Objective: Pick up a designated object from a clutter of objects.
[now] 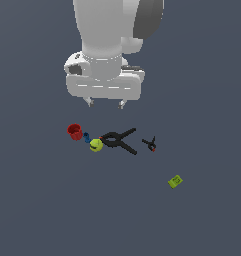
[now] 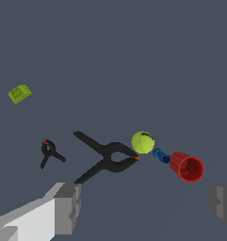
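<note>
The red cup [image 1: 74, 131] [image 2: 187, 167] lies on the dark floor at the exterior view's left end of the clutter, its mouth showing. A tiny blue piece [image 1: 86, 136] [image 2: 161, 156] sits between it and the yellow-green ball [image 1: 96, 145] [image 2: 142, 142]. The large black clamp [image 1: 120, 140] [image 2: 107, 157] touches the ball. My gripper [image 1: 106, 103] [image 2: 145, 207] hangs open above the clutter, holding nothing, with its grey fingers [image 2: 68, 207] wide apart.
A small black clamp [image 1: 151, 144] [image 2: 49, 151] lies to the exterior view's right of the large one. A green box [image 1: 175, 181] [image 2: 20, 93] sits apart, farther toward the exterior view's right and nearer the camera.
</note>
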